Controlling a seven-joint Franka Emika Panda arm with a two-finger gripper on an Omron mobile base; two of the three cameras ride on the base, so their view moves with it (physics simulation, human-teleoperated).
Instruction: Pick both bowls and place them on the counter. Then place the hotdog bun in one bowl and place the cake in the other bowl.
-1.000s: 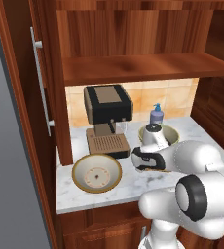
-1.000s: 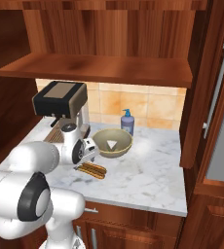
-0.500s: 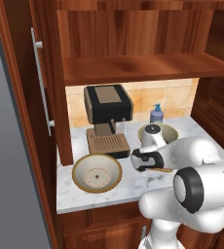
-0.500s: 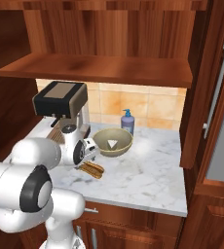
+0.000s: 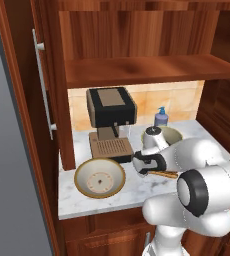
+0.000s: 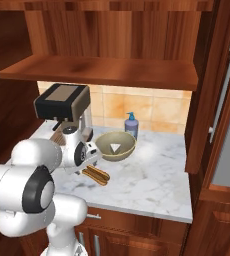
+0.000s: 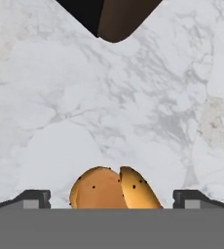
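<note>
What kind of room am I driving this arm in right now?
Most likely a home kitchen nook: a marble counter over wooden cabinets, a coffee machine against a tiled backsplash, and a soap bottle beside an olive-tan bowl.

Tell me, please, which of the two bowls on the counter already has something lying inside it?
The deeper olive-tan bowl beside the blue soap bottle: a small pale piece lies in it. The wide shallow bowl before the coffee machine holds nothing.

1. No text, label, brand, number or sign can be read in any view.
2. The coffee machine (image 5: pixel 111 107) and blue soap bottle (image 6: pixel 131 124) carry no legible markings.
</note>
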